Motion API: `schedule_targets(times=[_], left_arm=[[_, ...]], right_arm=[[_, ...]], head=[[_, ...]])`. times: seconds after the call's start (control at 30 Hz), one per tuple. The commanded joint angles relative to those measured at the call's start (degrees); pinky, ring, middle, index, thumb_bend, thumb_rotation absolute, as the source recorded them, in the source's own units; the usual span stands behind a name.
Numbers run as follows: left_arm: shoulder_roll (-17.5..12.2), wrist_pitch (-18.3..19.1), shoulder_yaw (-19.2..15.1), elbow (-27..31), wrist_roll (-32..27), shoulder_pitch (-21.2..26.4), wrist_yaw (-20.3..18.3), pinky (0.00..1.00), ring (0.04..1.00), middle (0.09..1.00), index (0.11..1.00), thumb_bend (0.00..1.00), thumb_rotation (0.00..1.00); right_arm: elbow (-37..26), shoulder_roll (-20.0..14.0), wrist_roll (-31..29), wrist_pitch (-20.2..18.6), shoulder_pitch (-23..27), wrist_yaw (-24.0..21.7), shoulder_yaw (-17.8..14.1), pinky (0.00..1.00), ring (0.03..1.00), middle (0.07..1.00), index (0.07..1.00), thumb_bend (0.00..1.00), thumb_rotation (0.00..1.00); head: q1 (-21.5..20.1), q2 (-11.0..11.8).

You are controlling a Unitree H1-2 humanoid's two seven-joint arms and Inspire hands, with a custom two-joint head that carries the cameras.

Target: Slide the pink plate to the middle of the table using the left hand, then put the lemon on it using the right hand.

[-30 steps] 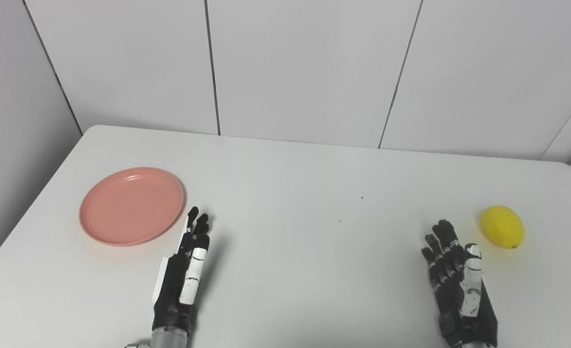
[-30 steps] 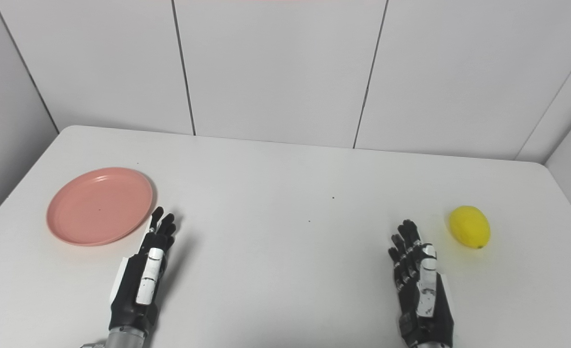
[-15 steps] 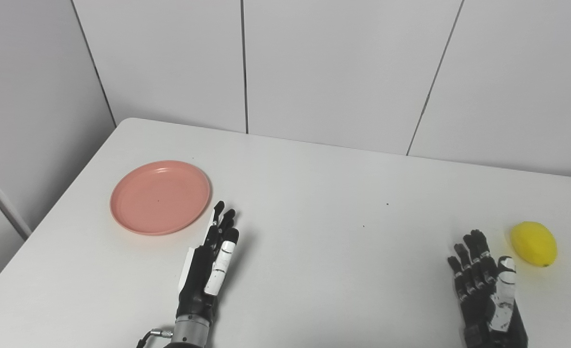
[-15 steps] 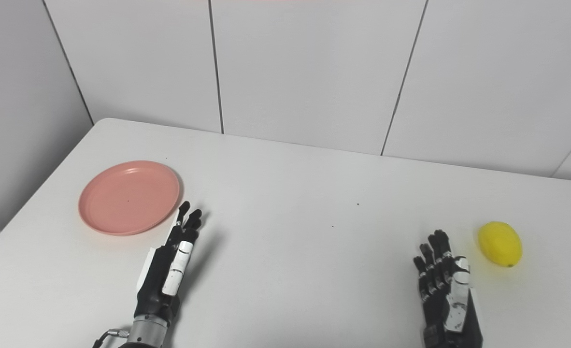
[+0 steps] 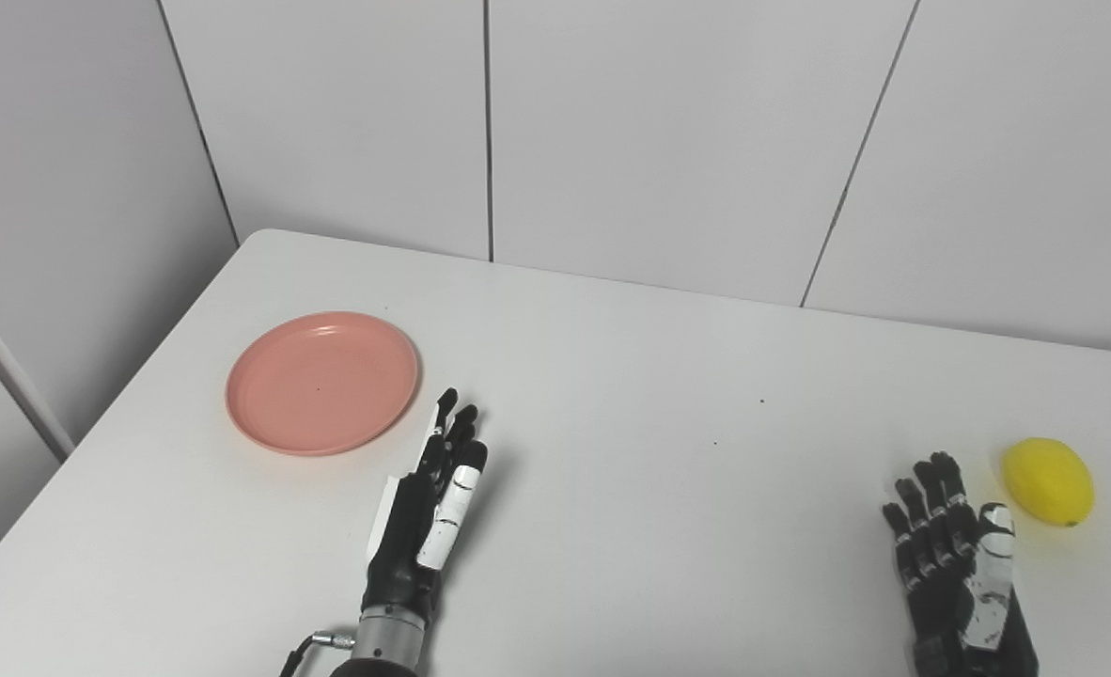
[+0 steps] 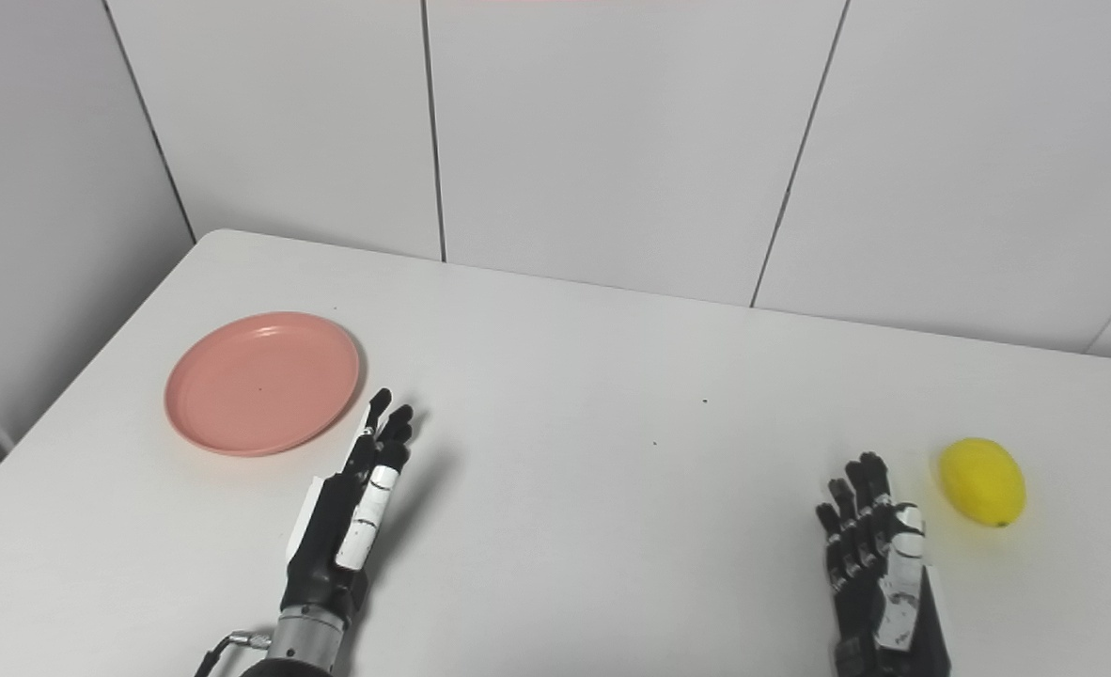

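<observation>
So far nothing is done: the pink plate (image 5: 322,382), a smooth shallow round dish with a raised rim, sits at left of centre in the frame, not yet slid to the middle. Just beside its lower right edge, the left hand (image 5: 429,517) lies flat with fingers extended, holding nothing. At lower right, the lemon (image 5: 1048,481), a matte yellow oval, rests on the white table (image 5: 631,527) near the empty, spread right hand (image 5: 955,569).

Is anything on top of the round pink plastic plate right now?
No. The round pink plastic plate shows only its bare surface with a tiny dark speck; the yellow lemon lies far right. What lies under it is hidden.
</observation>
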State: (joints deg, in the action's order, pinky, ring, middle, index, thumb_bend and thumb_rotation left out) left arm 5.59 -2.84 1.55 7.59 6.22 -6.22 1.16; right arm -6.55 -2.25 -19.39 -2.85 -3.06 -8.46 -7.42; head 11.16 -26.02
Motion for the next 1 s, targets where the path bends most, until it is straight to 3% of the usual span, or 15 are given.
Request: schedule_targets(times=[0.0, 0.27, 0.57, 0.87, 0.97], left_arm=[[-0.1, -2.1, 0.5, -4.3, 0.3, -1.8, 0.8, 0.97, 0.964, 0.955, 0.973, 0.67, 0.89], [-0.4, -3.8, 0.5, -6.1, 0.5, -1.4, 1.0, 0.97, 0.964, 0.955, 0.975, 0.63, 0.9], [-1.1, -4.8, -0.1, -6.6, -0.9, -1.5, 0.8, 0.96, 0.962, 0.952, 0.968, 0.63, 0.87], [-2.7, -5.2, -0.8, -1.7, -2.1, -1.4, 0.0, 0.94, 0.944, 0.949, 0.962, 0.57, 0.85], [-2.4, -3.6, -1.3, 0.6, -3.9, -0.4, -0.3, 0.94, 0.942, 0.946, 0.956, 0.56, 0.84]], right_arm=[[1.8, -0.3, -0.2, 1.2, -0.8, -0.3, -0.3, 1.0, 1.0, 1.0, 0.988, 0.69, 1.0], [2.1, -0.1, -0.2, 0.6, -0.8, 0.1, -0.2, 1.0, 1.0, 1.0, 0.98, 0.68, 0.97], [3.0, 0.5, 0.9, 2.4, -0.9, -0.1, 0.7, 1.0, 1.0, 1.0, 0.995, 0.65, 1.0], [1.9, 1.8, 4.1, 3.5, -1.6, 1.0, 1.8, 1.0, 1.0, 1.0, 0.999, 0.62, 1.0], [1.0, 1.9, 5.0, 2.9, -2.0, 1.5, 2.1, 1.0, 1.0, 1.0, 0.995, 0.62, 1.0]], head=[[0.0, 0.4], [-0.3, 1.7], [-1.4, 2.7], [-1.9, 3.0], [-1.9, 2.8]])
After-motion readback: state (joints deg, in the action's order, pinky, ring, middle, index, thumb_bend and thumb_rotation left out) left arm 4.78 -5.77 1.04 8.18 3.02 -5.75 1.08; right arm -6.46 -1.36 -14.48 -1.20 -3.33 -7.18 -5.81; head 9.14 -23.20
